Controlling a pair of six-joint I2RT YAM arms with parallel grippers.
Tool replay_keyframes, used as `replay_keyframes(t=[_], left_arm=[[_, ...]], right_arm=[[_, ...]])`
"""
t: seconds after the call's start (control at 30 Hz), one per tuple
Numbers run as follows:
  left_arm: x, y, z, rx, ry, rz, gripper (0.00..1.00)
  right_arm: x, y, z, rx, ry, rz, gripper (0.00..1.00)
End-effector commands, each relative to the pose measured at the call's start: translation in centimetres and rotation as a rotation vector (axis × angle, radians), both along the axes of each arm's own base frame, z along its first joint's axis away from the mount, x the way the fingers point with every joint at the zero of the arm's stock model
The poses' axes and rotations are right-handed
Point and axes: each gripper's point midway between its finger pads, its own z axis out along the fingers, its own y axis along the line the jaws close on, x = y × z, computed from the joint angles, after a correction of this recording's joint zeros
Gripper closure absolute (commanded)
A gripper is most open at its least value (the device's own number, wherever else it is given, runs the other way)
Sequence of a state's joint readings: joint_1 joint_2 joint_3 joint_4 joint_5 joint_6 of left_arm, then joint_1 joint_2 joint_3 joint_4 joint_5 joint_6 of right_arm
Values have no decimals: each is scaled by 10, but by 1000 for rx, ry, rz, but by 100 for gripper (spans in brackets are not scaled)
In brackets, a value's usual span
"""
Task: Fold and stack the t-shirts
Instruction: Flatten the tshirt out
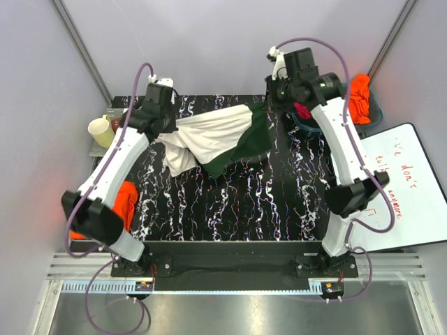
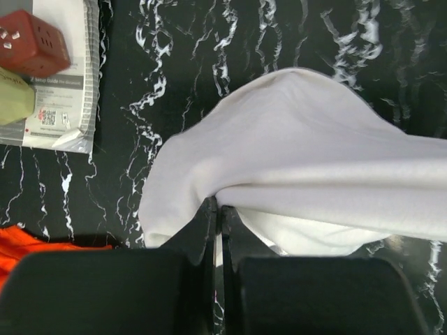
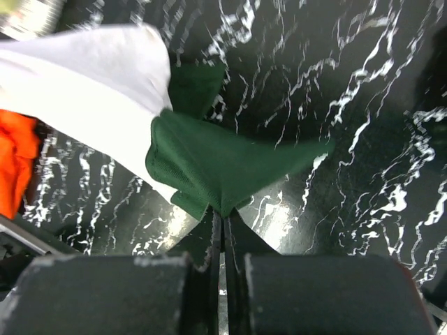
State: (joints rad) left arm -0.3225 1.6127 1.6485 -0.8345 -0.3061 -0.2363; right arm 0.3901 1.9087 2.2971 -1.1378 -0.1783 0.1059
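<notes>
Cream t-shirt [image 1: 213,136] in tight-closed left claw [image 2: 218,213] and right claw [image 3: 222,220]; orange shirt [image 1: 360,98] in bin [image 1: 377,113].

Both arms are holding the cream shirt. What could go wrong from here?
The right end effector pinches only the edge of the green lower part; it may slip out.
The cream shirt hangs bunched near the left end effector, so it may land creased.
The cup stands close to the left arm; a swing might hit it.
</notes>
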Motion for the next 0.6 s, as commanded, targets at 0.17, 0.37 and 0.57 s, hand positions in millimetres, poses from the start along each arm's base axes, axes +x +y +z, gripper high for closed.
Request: replay_keyframes(t=[0.17, 0.37, 0.57], left_arm=[[-38, 6, 98, -54, -367, -35, 100], [17, -1, 66, 44, -240, -41, 100], [96, 2, -3, -7, 17, -34, 100]], right_arm=[[-23, -45, 83, 2, -297, -104, 100], [44, -22, 42, -8, -281, -127, 100], [129, 17, -43, 46, -147, -107, 100]])
